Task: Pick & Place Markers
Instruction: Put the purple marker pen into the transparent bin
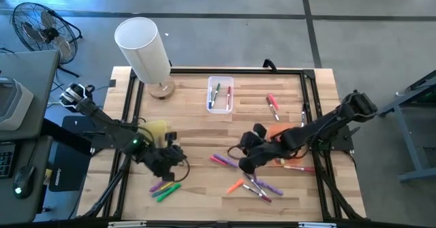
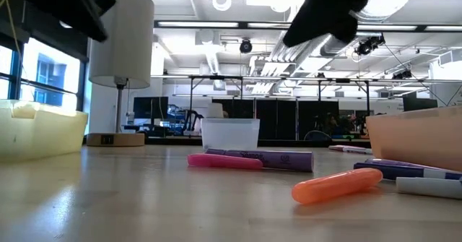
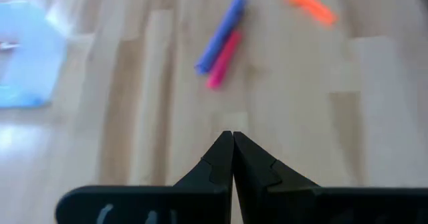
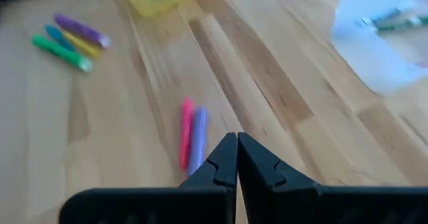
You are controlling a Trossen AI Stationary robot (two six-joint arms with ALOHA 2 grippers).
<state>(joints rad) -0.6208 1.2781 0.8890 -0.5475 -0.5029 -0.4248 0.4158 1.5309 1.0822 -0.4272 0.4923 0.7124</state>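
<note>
A: Left gripper (image 3: 233,140)? 
B: Fingers pressed together, holding nothing, over the wooden table (image 1: 197,129) toward its left edge, near the pale yellow plastic bin (image 1: 156,130).

A: Right gripper (image 4: 237,142)? 
B: Fingers together too, holding nothing, above the table's middle.

A: Markers? 
B: Pink and purple marker pair (image 1: 223,160) lies side by side mid-table, between the two grippers. Purple, yellow and green marker cluster (image 1: 165,188) sits near the front edge. More markers (image 1: 257,188) are scattered front of centre. Three lie inside the clear plastic bin (image 1: 220,94) near the back edge.
</note>
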